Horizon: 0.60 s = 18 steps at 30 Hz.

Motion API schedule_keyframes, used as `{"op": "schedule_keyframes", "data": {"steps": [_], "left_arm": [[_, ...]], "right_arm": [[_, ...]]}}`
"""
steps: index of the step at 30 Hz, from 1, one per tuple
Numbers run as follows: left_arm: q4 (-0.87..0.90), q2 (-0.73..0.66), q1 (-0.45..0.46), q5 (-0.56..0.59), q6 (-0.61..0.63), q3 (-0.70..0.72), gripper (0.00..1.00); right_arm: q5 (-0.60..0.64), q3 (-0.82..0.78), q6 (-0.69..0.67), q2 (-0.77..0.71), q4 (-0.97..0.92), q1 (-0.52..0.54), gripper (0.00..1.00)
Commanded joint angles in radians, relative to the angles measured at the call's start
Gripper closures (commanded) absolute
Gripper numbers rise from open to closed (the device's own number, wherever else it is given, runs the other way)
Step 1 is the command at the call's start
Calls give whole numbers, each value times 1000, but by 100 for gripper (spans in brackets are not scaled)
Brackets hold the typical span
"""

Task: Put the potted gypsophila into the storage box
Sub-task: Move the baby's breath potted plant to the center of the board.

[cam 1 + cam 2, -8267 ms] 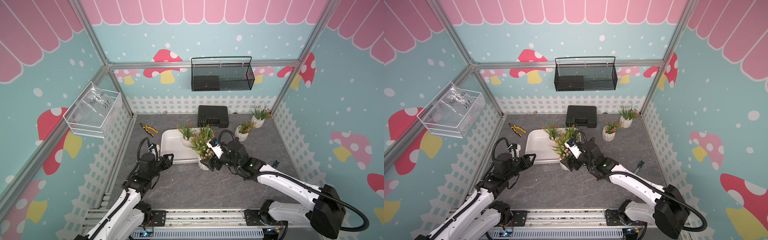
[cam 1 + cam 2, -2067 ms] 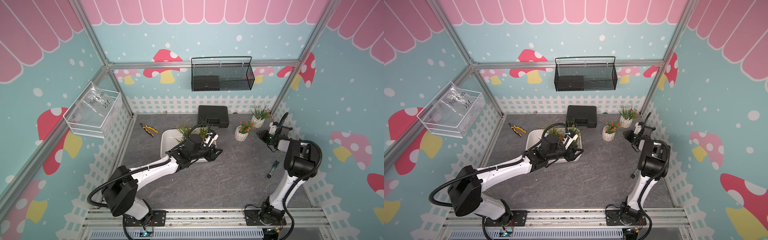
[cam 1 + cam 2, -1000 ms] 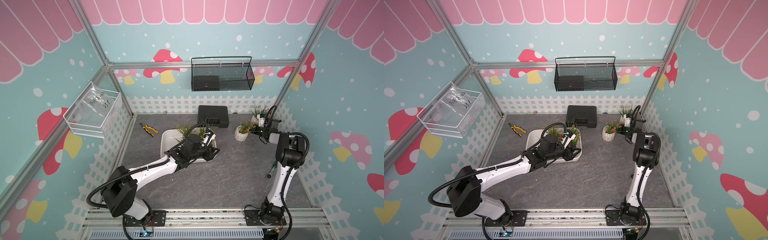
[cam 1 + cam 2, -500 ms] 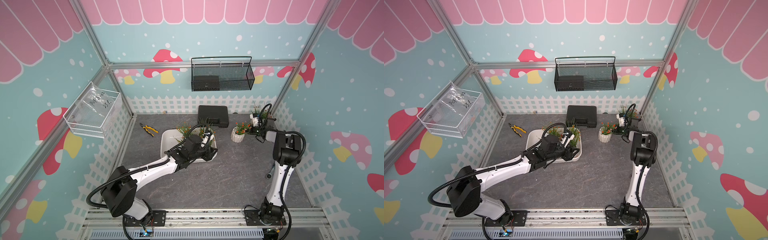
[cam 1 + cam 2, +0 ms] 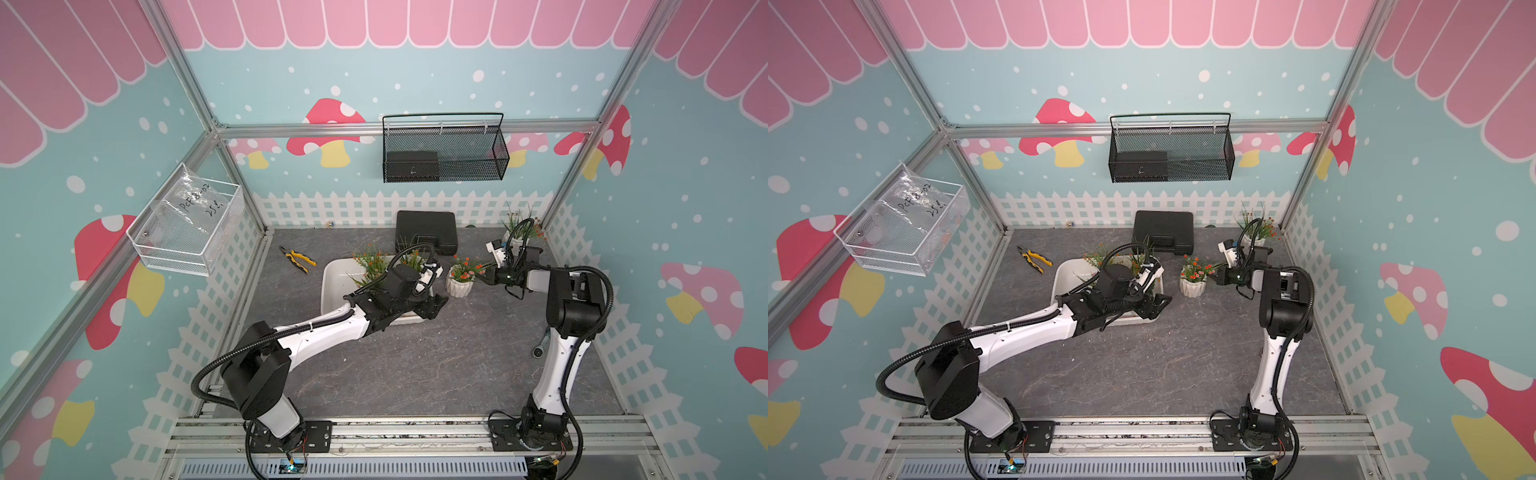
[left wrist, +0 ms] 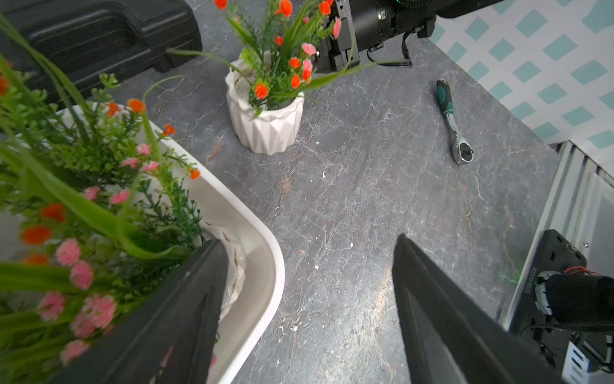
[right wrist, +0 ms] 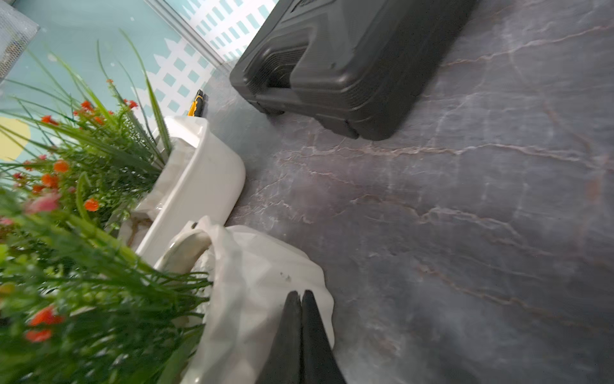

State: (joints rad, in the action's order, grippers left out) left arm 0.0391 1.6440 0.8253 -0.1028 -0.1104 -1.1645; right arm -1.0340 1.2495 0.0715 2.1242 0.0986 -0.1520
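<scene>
The white box [image 5: 328, 286] sits on the grey table [image 5: 415, 365], near its middle and just in front of the black case [image 5: 426, 232]. Several potted plants [image 5: 370, 266] stand inside it, their green sprigs and small orange and pink flowers rising over the rim.

The left gripper [image 6: 309, 241] hovers at the box's near right corner with its jaws spread wide and nothing between them. One finger is over the inside of the box and the other is over the bare table.

A white pot [image 5: 459, 287] stands upright on the table just right of the box. The right gripper [image 7: 300, 294] has its fingers pressed together, holding nothing, with its tips against that pot's side.

A corner pot [image 5: 1253, 240] stands at the far right of the table.
</scene>
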Motion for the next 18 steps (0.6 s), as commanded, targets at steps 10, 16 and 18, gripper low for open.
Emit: {"op": "schedule_keyframes", "data": {"steps": [10, 16, 18], "left_arm": [[283, 230, -12, -71, 325, -320, 8], [373, 322, -27, -122, 429, -440, 5], [415, 362, -35, -121, 461, -489, 2]], "right_arm": [[228, -290, 183, -347, 112, -89, 82], [242, -375, 203, -407, 156, -94, 82], [242, -399, 203, -429, 166, -95, 82]]}}
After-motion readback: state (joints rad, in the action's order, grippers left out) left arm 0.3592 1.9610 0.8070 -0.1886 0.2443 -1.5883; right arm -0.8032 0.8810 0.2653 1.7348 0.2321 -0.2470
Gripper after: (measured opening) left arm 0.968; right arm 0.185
